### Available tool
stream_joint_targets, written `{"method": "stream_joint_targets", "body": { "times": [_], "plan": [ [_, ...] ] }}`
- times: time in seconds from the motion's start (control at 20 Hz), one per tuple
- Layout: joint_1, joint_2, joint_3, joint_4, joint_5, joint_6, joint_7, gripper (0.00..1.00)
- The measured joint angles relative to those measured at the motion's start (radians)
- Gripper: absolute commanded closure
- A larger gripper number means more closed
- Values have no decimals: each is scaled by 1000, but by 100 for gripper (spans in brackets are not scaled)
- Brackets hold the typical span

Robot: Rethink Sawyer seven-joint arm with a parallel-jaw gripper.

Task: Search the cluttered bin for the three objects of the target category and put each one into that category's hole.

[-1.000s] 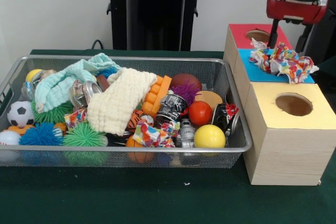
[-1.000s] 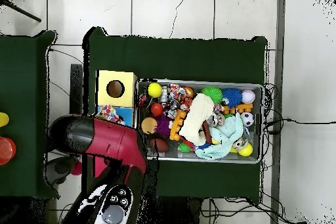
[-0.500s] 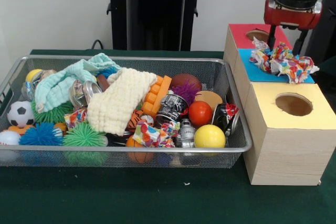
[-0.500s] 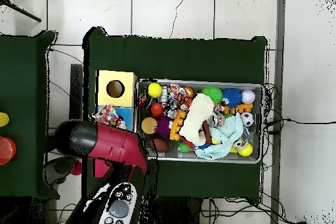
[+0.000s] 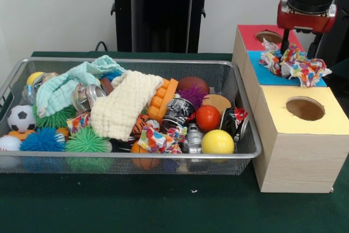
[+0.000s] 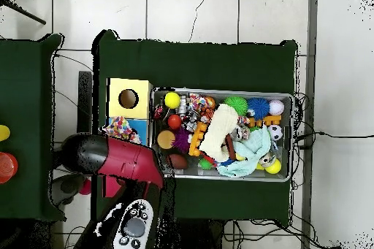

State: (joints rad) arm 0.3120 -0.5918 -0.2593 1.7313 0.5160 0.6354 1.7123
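On the blue panel: one crumpled multicoloured paper wad (image 5: pixel 295 64), lying over its hole
Boxes: one three-part wooden box (image 5: pixel 294 151); red, blue, yellow tops; two holes visible
Gripper (image 5: pixel 299 39): above the wad's far edge, not holding it; two thin fingers apart
Bin: one mesh bin (image 5: pixel 248 151); two more printed wads (image 5: pixel 155 139)
Hidden: blue panel's hole; arm covers red panel overhead
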Motion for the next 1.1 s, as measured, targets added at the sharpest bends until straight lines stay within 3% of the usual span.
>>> {"method": "stream_joint_targets", "body": {
  "times": [0.45, 1.1],
  "plan": [
    [-15, -1, 8, 9, -1, -26, 0, 0],
    [-16, 0, 19, 11, -3, -219, 0, 0]
  ]
}}
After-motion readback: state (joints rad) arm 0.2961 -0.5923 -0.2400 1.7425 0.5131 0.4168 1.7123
